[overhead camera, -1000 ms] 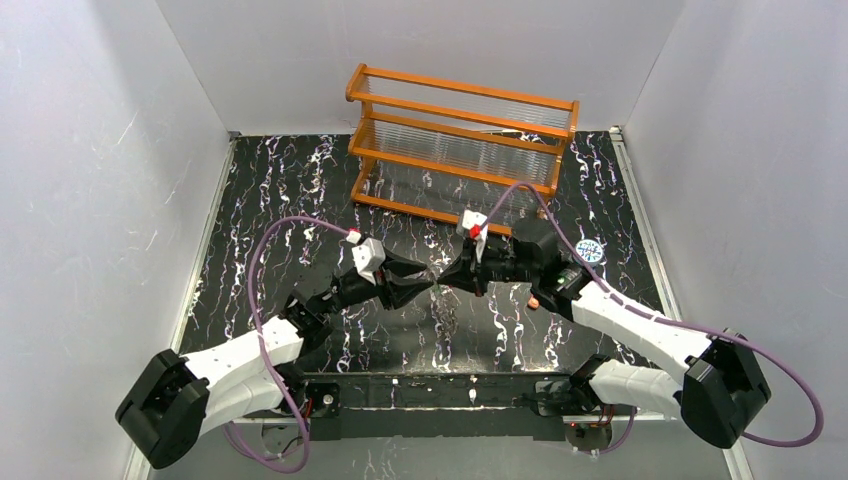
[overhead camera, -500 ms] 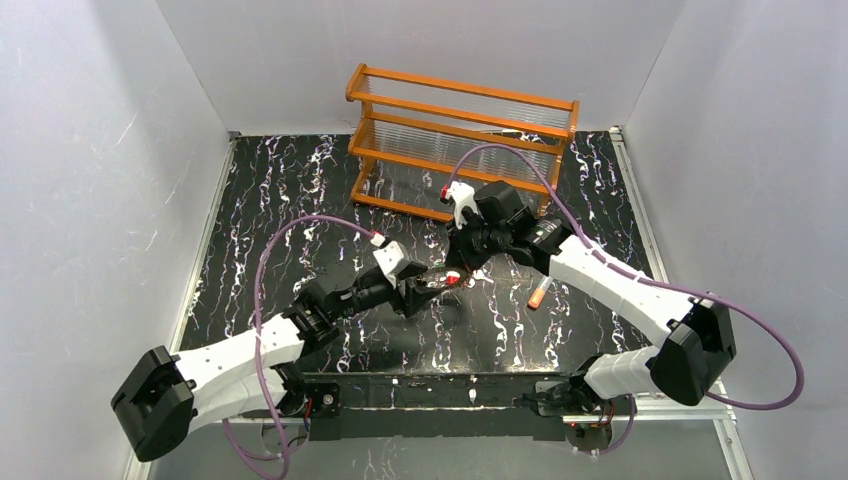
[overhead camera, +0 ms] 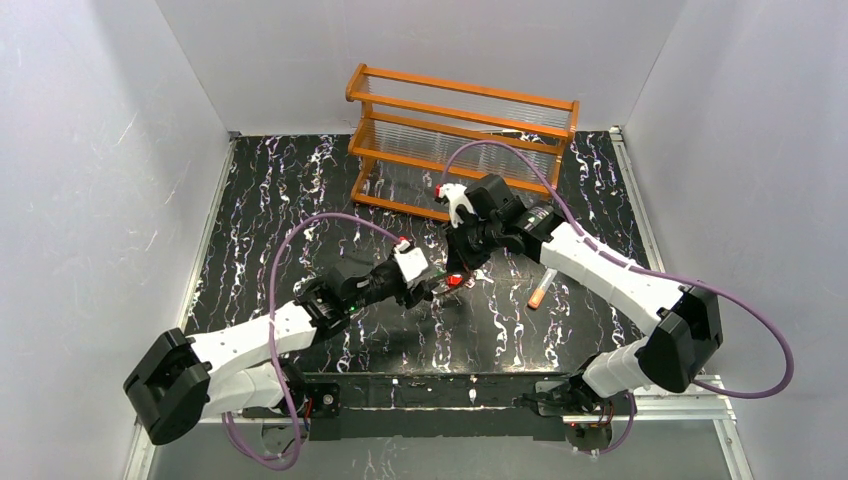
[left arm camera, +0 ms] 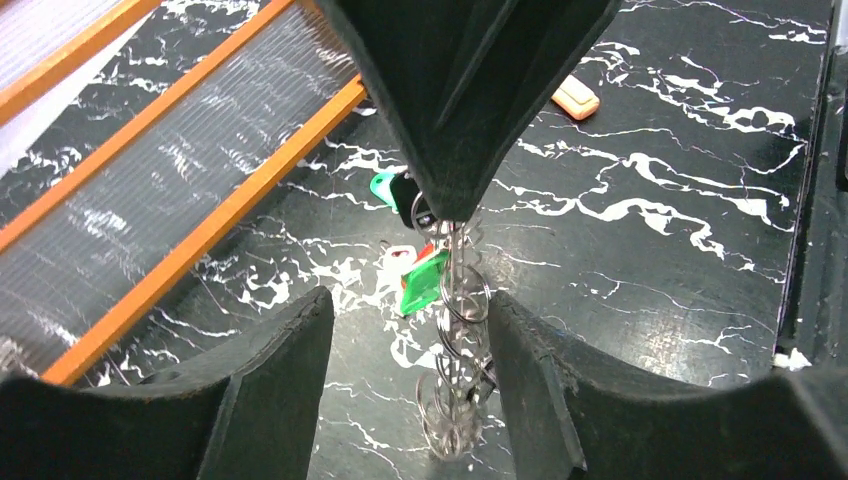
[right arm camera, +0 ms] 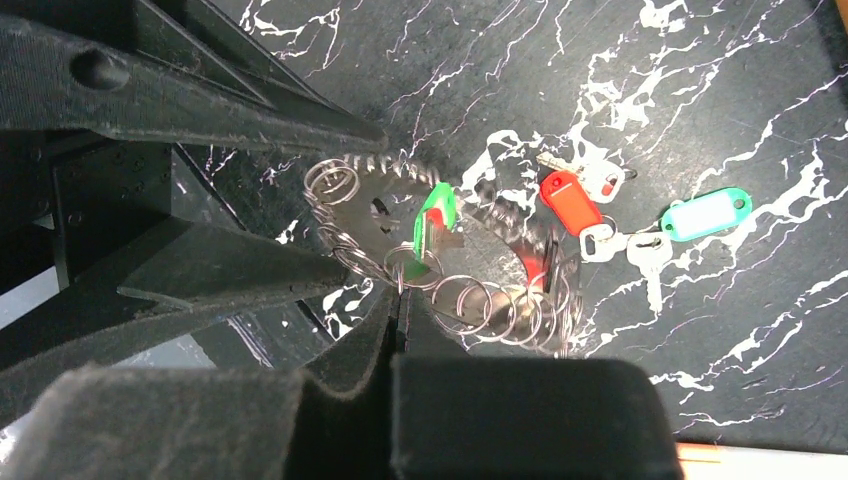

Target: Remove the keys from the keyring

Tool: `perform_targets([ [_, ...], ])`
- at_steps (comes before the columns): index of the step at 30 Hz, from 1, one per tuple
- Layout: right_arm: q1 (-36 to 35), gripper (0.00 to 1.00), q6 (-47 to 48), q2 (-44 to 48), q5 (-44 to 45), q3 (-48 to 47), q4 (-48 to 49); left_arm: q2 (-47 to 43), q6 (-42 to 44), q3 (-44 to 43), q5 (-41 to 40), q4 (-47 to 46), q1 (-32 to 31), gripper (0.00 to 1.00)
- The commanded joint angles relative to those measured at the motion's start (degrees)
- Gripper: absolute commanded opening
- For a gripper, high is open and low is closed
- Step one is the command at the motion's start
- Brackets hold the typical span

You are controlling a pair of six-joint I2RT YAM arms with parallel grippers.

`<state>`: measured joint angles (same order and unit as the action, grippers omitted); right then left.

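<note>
The gap between the left gripper's point(left arm camera: 410, 305) spread fingers is being taken up by the keyring point(left arm camera: 465, 290), which is being pinched from above by the right gripper point(left arm camera: 455, 215), so no straight way through is being left there. The table point(overhead camera: 270, 220) beneath is being cluttered by keys point(right arm camera: 563, 200). The far side is being walled off by a wooden rack point(overhead camera: 460, 150), and a tube point(overhead camera: 538, 292) is being met to the right. Room to pass is being offered over the table's left part.
</note>
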<state>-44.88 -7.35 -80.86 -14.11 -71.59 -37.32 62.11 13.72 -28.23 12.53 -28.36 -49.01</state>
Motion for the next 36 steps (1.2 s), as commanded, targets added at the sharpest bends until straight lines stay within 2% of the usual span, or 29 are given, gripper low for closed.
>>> perform_targets([
  [1,-0.29,0.01,-0.33,0.0,-3.04,-3.81,-1.75,1.8,5.91,-3.17,4.36,0.2,-0.2,0.55],
  [8,-0.29,0.01,0.68,0.07,-4.68,-4.91,-2.5,4.6,4.59,-3.61,4.88,0.13,-0.19,0.48],
  [13,-0.24,0.01,1.43,3.08,-5.07,-0.66,3.92,3.8,-0.01,-3.61,8.72,-0.24,-0.2,0.39],
  [17,-0.23,0.01,1.33,6.85,-2.47,4.73,11.78,2.95,-7.1,-2.14,13.28,-3.25,-0.2,0.36],
  [21,-0.26,0.01,2.74,12.07,-1.96,13.8,23.03,1.08,-13.23,-0.16,18.26,-7.53,-0.21,0.38],
  [26,-0.21,0.01,6.4,17.36,-3.51,23.89,34.39,-4.1,-15.28,1.31,13.72,-7.43,0.16,0.45],
  [31,-0.13,0.01,7.27,21.11,-4.7,31.45,45.97,-6.57,-15.67,0.04,11.14,-4.52,2.65,0.46],
  [36,-0.12,0.01,6.85,23.04,-5.1,36.43,56.08,-5.16,-18.06,-0.77,9.54,-2.32,3.22,0.46],
])
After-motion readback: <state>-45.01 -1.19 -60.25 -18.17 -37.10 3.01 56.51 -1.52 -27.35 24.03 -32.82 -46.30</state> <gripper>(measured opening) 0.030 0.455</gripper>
